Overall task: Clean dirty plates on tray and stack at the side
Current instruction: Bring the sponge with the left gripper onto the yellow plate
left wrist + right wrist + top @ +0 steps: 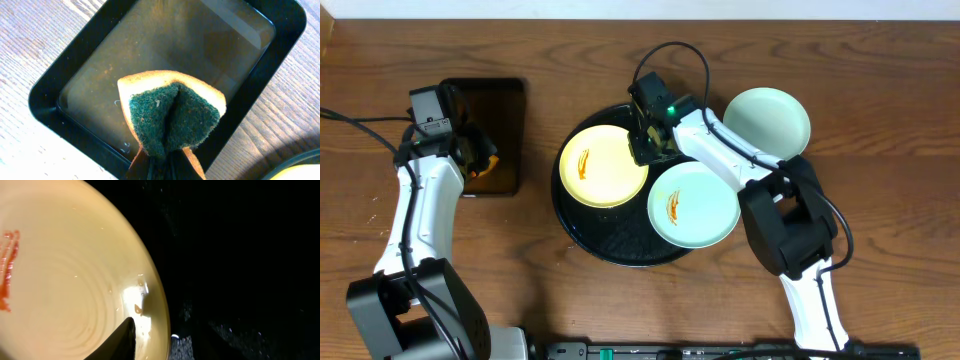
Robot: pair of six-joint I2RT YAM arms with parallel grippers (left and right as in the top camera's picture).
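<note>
when viewed from above, only brown wood table (880, 60). pinches folded sponge (172, 117) in left gripper (480, 155) over basin (45, 100) of brown liquid. hangs right gripper (650, 145) at yellow plate (605, 165) rim on tray (610, 250); jaws partly open. smeared mint plate (693, 203) alongside; clean plate (767, 122) off tray.

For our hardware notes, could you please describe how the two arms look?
The left arm and right arm share white links, bulky black joint housings and black wrist units. Thin black cables run along each. A small green light glows on the right wrist. Its finger is dark.
</note>
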